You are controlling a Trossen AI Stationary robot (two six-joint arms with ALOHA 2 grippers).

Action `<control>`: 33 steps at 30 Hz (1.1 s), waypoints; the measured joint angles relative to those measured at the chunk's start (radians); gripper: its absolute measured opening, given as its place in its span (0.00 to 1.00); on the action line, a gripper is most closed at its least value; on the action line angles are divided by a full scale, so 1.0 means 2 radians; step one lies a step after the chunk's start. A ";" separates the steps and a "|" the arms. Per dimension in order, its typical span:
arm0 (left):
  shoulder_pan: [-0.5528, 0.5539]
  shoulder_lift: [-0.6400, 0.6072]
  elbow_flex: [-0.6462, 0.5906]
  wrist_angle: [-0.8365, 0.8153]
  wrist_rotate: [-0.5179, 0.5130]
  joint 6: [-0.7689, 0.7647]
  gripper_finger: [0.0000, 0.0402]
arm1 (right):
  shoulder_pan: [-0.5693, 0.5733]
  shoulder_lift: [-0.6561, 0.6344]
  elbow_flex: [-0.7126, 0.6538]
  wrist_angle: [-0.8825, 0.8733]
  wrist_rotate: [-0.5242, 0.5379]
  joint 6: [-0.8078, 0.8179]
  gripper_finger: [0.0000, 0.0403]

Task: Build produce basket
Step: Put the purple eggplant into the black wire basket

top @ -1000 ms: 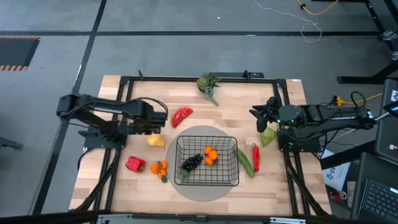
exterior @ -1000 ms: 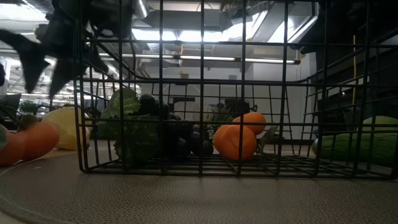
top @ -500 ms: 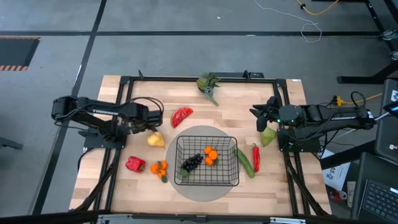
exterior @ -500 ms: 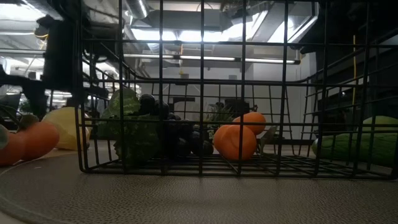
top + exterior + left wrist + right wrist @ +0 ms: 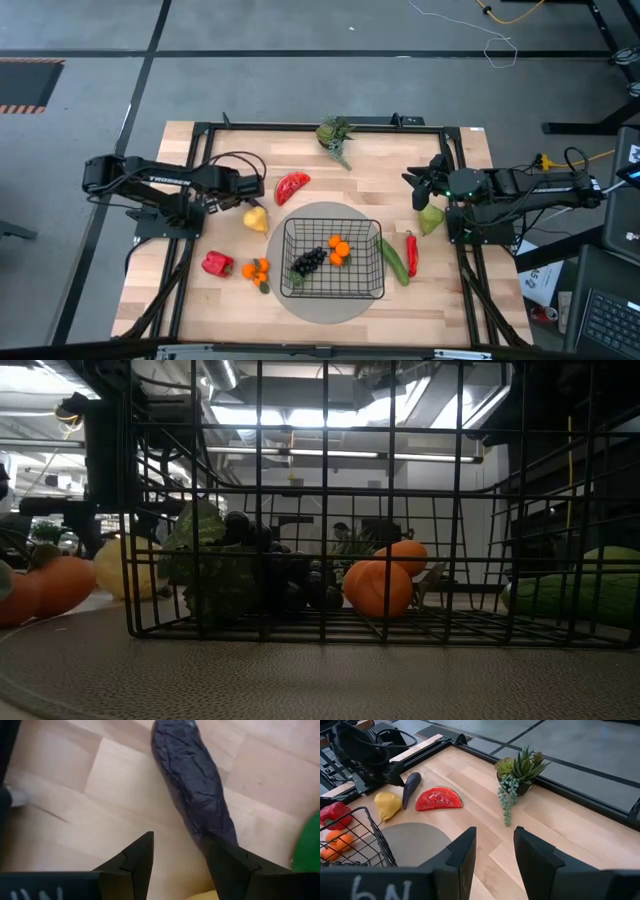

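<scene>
My left gripper (image 5: 260,190) is open, low over the table beside the purple eggplant (image 5: 192,785), which lies flat on the wood. The eggplant also shows in the right wrist view (image 5: 411,785). The yellow fruit (image 5: 256,218) lies just nearer, the watermelon slice (image 5: 292,186) to the right. The black wire basket (image 5: 333,290) stands on a grey round mat (image 5: 330,213) and holds dark grapes (image 5: 308,260) and oranges (image 5: 340,248). My right gripper (image 5: 415,182) is open and empty at the right, above the green pear (image 5: 431,218). My left gripper has one finger (image 5: 225,865) at the eggplant's near end (image 5: 212,825), with the other finger off to its side over bare wood. I cannot tell whether the finger touches the eggplant. The fingers come in low from the table's left.
A red pepper (image 5: 217,263) and more oranges (image 5: 258,268) lie left of the basket. A green cucumber (image 5: 393,260) and a red chili (image 5: 411,252) lie right of it. A small potted plant (image 5: 335,135) lies at the far edge. A black frame (image 5: 300,127) rims the table.
My left gripper has come down from well above the table to just over it and tipped from a slant to pointing nearly straight down, beside the eggplant. The yellow fruit has shifted a little toward the basket and the far edge.
</scene>
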 joint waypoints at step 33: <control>0.045 0.106 0.002 0.035 -0.022 0.001 0.41 | 0.000 0.000 0.000 0.000 0.000 0.003 0.33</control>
